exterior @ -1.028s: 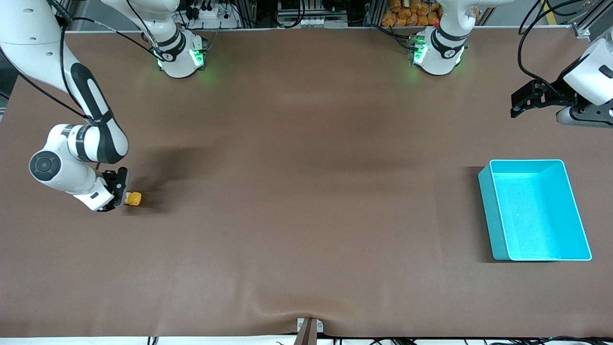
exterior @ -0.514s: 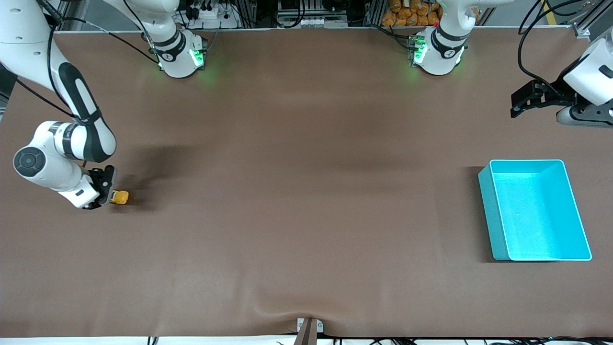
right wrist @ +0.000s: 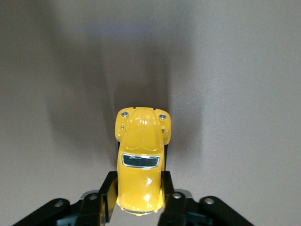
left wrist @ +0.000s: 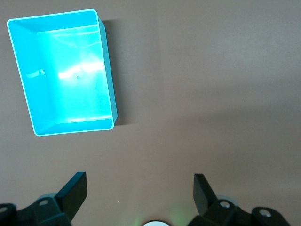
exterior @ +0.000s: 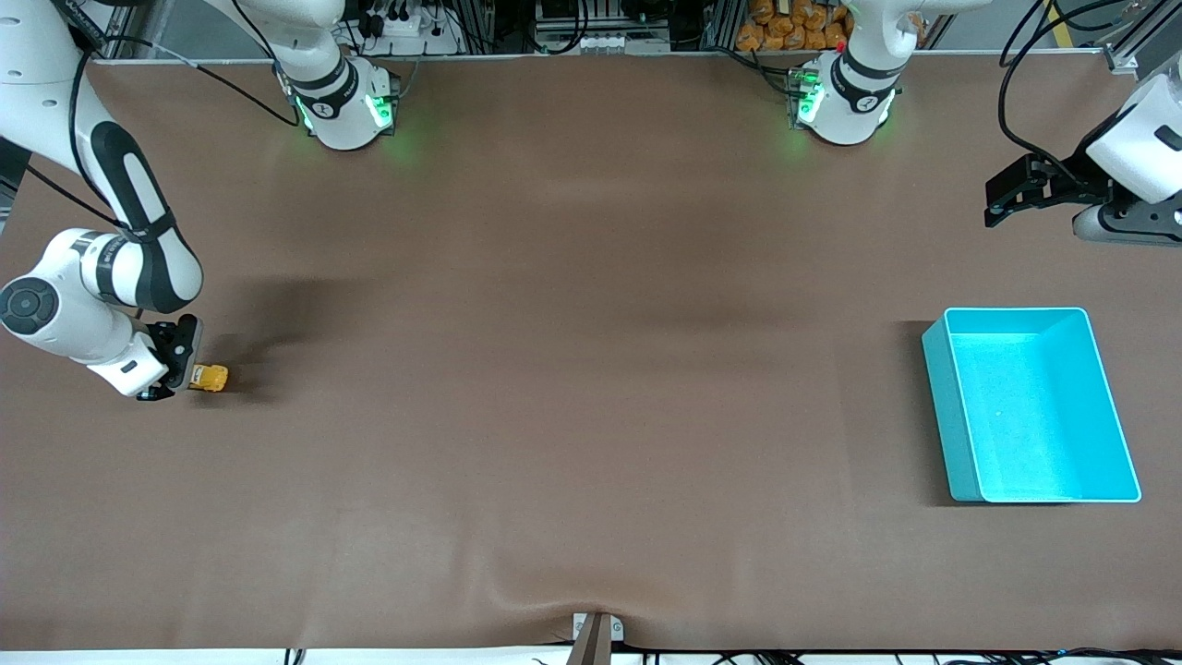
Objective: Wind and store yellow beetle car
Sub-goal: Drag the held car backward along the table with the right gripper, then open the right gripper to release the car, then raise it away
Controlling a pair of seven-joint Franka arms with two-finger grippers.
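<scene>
The yellow beetle car (exterior: 209, 377) sits low on the brown table near the right arm's end. My right gripper (exterior: 189, 371) is shut on it. In the right wrist view the car (right wrist: 141, 165) points away from the wrist, and the black fingers (right wrist: 107, 190) press its rear sides around the gripper's (right wrist: 139, 190) centre. My left gripper (exterior: 993, 199) hangs open over the table at the left arm's end and waits. Nothing lies between the open fingers of the left gripper (left wrist: 140, 186).
A turquoise bin (exterior: 1016, 311) stands near the left arm's end, with nothing in it; it also shows in the left wrist view as the bin (left wrist: 51, 15). The brown table cover has a small wrinkle at its front edge (exterior: 554, 600).
My right gripper has pulled the yellow beetle car backward along the table, toward the right arm's end. The left arm has not moved.
</scene>
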